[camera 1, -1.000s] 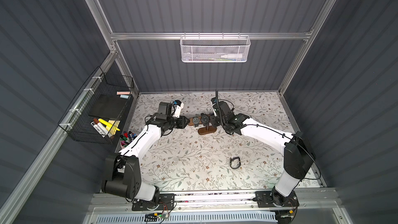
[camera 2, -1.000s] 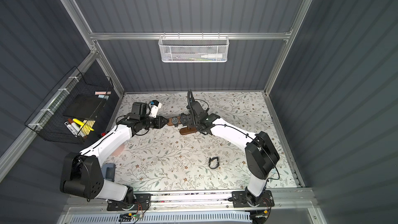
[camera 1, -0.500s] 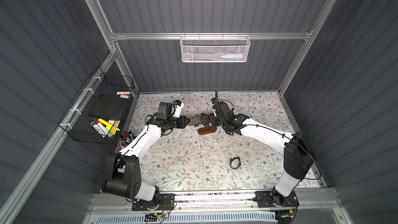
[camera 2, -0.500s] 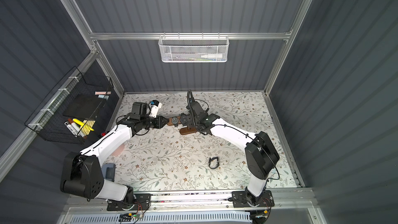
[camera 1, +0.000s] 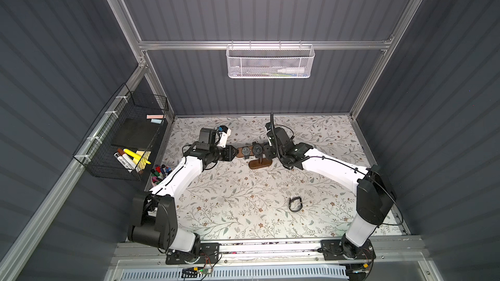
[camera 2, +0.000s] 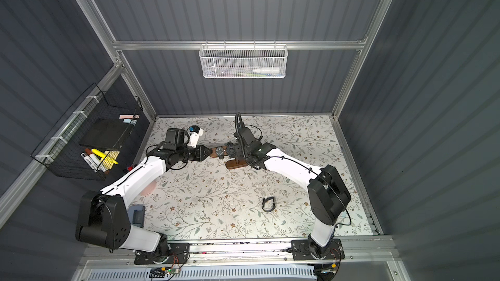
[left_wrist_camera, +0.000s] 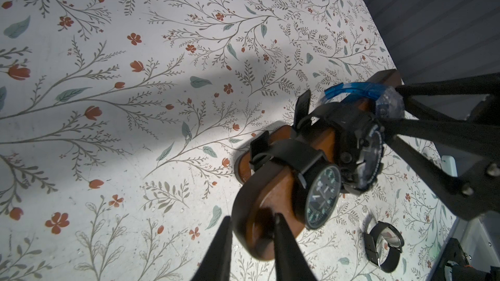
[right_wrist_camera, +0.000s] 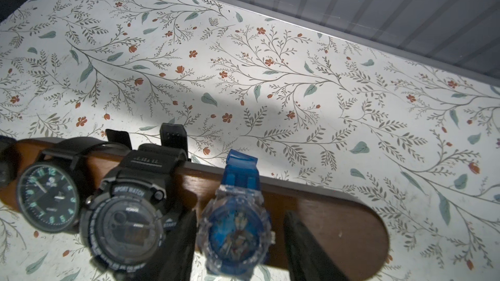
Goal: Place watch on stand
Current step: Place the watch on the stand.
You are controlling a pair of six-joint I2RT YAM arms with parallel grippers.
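Observation:
The dark wooden stand (camera 1: 260,164) (camera 2: 235,164) stands mid-table. Three watches hang on its bar (right_wrist_camera: 324,212): a black analog watch (right_wrist_camera: 47,198) (camera 1: 245,151), a black sport watch (right_wrist_camera: 124,225) (camera 1: 257,149) and a translucent blue watch (right_wrist_camera: 235,231) (left_wrist_camera: 389,101). My left gripper (left_wrist_camera: 251,216) (camera 1: 234,152) is shut on the bar's left end. My right gripper (right_wrist_camera: 240,213) (camera 1: 266,149) is open on either side of the blue watch. One finger is close beside the watch's case and the other stands off it with a gap. In both top views the right gripper hides the blue watch.
A loose black watch (camera 1: 295,204) (camera 2: 268,204) (left_wrist_camera: 384,247) lies on the floral table toward the front right. A cup of markers (camera 1: 161,174) stands at the left edge. A black wire basket (camera 1: 130,141) hangs on the left wall, and a white mesh basket (camera 1: 270,60) on the back wall.
The right gripper's jaws have spread wider around the blue watch. Both arms, the stand and the left grip on the bar have not visibly moved.

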